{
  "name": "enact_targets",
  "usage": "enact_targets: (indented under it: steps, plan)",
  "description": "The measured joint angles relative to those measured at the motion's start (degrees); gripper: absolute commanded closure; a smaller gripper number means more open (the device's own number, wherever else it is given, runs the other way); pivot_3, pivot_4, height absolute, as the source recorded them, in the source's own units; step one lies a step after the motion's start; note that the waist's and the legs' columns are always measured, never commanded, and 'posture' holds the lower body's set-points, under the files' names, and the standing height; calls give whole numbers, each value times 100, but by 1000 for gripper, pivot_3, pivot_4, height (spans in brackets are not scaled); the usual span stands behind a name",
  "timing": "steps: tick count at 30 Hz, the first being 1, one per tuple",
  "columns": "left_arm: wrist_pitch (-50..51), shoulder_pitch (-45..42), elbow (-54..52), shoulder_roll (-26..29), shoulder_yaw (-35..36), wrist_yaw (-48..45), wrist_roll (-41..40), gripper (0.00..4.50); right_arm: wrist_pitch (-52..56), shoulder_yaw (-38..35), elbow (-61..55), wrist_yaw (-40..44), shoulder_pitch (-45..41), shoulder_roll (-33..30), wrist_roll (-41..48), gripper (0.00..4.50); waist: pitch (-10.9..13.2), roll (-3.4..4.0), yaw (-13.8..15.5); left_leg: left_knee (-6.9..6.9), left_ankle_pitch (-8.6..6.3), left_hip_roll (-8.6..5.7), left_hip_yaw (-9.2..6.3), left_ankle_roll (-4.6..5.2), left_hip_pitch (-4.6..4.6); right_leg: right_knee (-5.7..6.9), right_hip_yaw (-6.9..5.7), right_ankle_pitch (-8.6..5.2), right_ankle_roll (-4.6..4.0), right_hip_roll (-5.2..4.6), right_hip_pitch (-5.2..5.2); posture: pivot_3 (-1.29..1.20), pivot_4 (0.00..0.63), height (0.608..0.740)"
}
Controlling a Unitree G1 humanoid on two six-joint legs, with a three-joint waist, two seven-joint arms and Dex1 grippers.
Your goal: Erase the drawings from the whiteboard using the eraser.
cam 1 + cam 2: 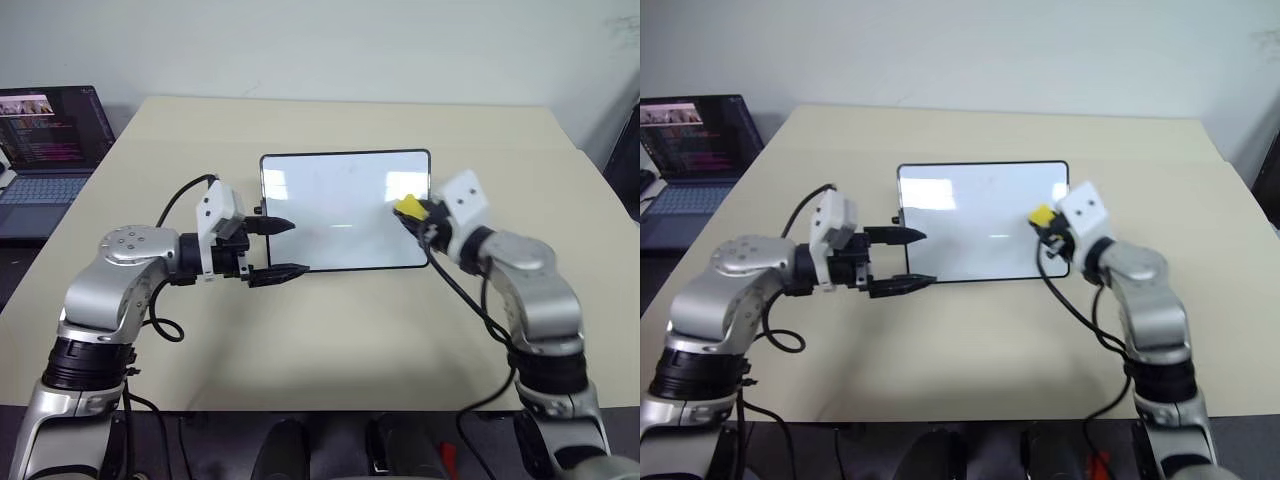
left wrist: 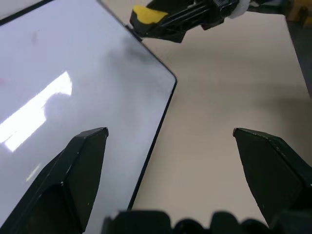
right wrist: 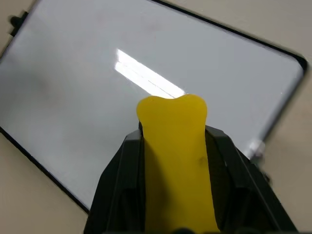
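Right wrist view: I see no readable writing on the whiteboard (image 3: 97, 73).
Right gripper (image 1: 420, 215) clamps the eraser (image 3: 173, 146) over the whiteboard's edge; left gripper (image 1: 280, 248) gapes empty.

No text, label, brand or number can be read. The laptop (image 1: 50, 150) by the table's (image 1: 330, 340) far left corner shows coloured lines of writing on its screen, too small to make out.

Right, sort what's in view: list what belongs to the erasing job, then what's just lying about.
Part of the job:
- whiteboard, its surface looking wiped, no red marks readable
- eraser, yellow, clamped in the right gripper over the board's right edge
- left gripper, open at the board's left edge

Lying about:
- laptop, open, off the table's far left corner
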Motion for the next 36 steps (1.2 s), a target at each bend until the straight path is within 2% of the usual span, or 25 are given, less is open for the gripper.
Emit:
enact_targets:
  steps: [3,7,15,24,33,34,36]
  plan:
    - [-97,-47,-56,-257,-318,-23,49,0,183,-366,-82,-363,729,-29,-1,3225,4,5,-13,9,0,-8,15,0,7,11,16,-1,3,1,0,0,150,740]
    - [-141,-384,-18,-623,-614,-112,61,0,135,-597,-81,-757,991,98,117,3225,4,5,-81,9,1,-2,29,1,30,15,33,-14,27,41,9,0,150,740]
    - [-561,-1053,615,-1264,-1198,-411,386,0,-103,-680,581,-1138,1034,178,385,3225,3,5,-62,10,1,-3,28,1,32,12,35,-11,22,61,14,0,150,740]
    - [-1217,-1462,1625,-1870,-1724,-755,946,0,-383,-798,1340,-1372,805,-96,603,3225,3,5,-44,9,1,-6,26,1,27,9,33,-10,19,59,14,0,150,740]
    - [-1661,-1462,1786,-2027,-1814,-861,1310,0,-431,-904,1468,-1440,802,-175,881,244,3,6,-55,10,1,-3,26,2,28,13,34,-10,20,63,14,0,150,740]
    - [-1658,-1458,1780,-2030,-1814,-842,1318,0,-435,-904,1469,-1445,802,-175,905,51,3,6,-55,11,1,-3,27,2,28,13,35,-10,19,63,14,0,150,740]
    - [-1640,-1411,1747,-2034,-1812,-730,1338,0,-450,-904,1481,-1452,802,-177,959,51,3,6,-55,10,1,-2,26,2,28,13,34,-10,19,63,14,0,150,740]
